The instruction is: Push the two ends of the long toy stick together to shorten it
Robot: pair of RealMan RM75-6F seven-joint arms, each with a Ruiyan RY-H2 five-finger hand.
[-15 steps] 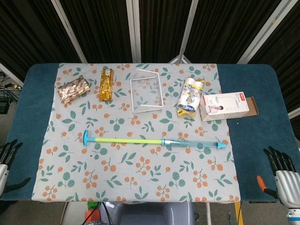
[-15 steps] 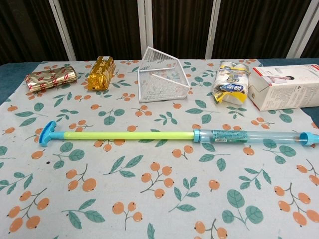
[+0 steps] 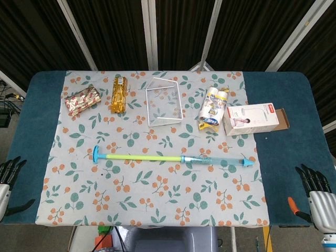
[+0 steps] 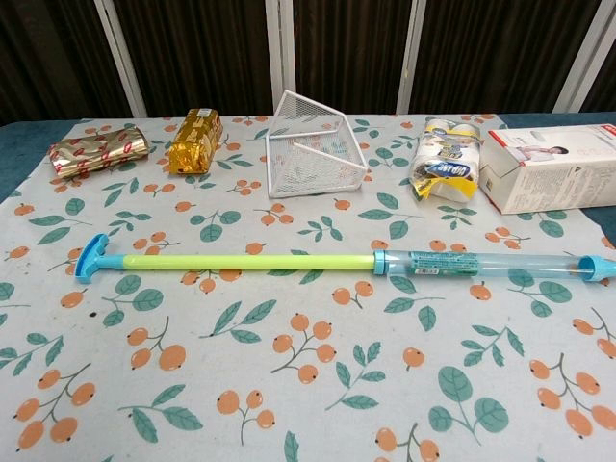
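Note:
The long toy stick [image 3: 173, 158] [image 4: 337, 262] lies fully stretched across the middle of the floral cloth. Its blue T-shaped handle [image 3: 97, 156] [image 4: 91, 256] points left, a yellow-green rod runs to a clear blue tube [image 3: 215, 159] [image 4: 486, 264] on the right. My left hand [image 3: 7, 176] hangs at the frame's lower left edge, off the table, fingers apart and holding nothing. My right hand [image 3: 316, 190] is at the lower right corner, also off the table, fingers spread and empty. Both hands are far from the stick. The chest view shows neither hand.
Along the back stand a red-patterned foil pack [image 3: 83, 100], a gold pack [image 3: 119, 94], a white wire basket [image 3: 164, 102], a bag of rolls [image 3: 213, 107] and a white box [image 3: 254, 119]. An orange tip is on the thumb of the right hand.

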